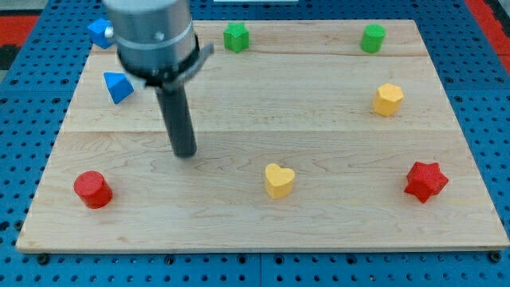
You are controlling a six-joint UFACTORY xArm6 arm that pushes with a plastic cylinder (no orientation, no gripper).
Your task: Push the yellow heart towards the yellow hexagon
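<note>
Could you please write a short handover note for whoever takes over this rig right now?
My tip is on the board, apart from every block, toward the view's left of the yellow heart.
The yellow heart sits near the view's bottom centre; the yellow hexagon lies up and to the view's right of it, well apart.
Done: nothing visible yet; the heart looks untouched.
Left: bring the tip to the heart's lower-left side, then push it toward the hexagon.
</note>
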